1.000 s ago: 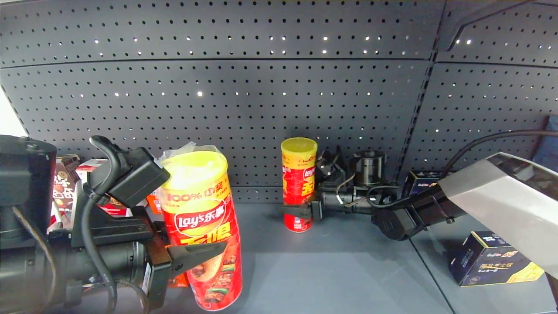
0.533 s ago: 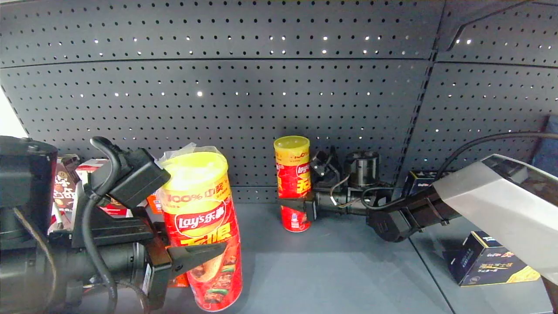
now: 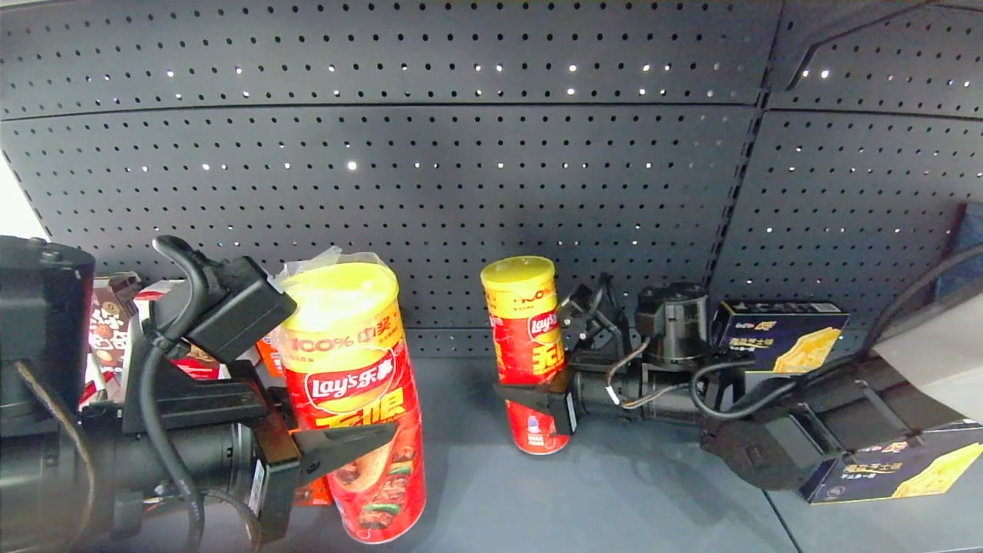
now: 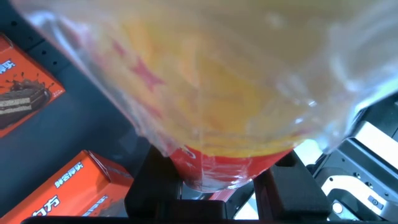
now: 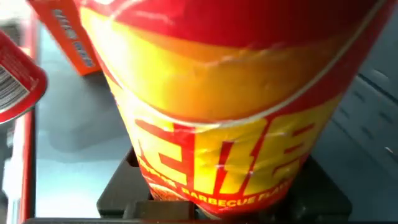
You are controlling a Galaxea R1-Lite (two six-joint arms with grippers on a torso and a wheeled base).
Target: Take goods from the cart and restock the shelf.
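Left gripper: jaws clenched on large red-yellow cylindrical crisp can. Right gripper: jaws grasped smaller red-yellow can, apparently touching dark grey metal shelf.

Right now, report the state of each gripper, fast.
Left gripper: shut on the large red-and-yellow chip canister wrapped in clear film.
Right gripper: shut on the small red chip canister with yellow lid.

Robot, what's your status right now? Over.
Left pincer shut on large chip can. Right pincer shut on small chip can, slightly tilted, low over shelf. Blue box near right pincer.
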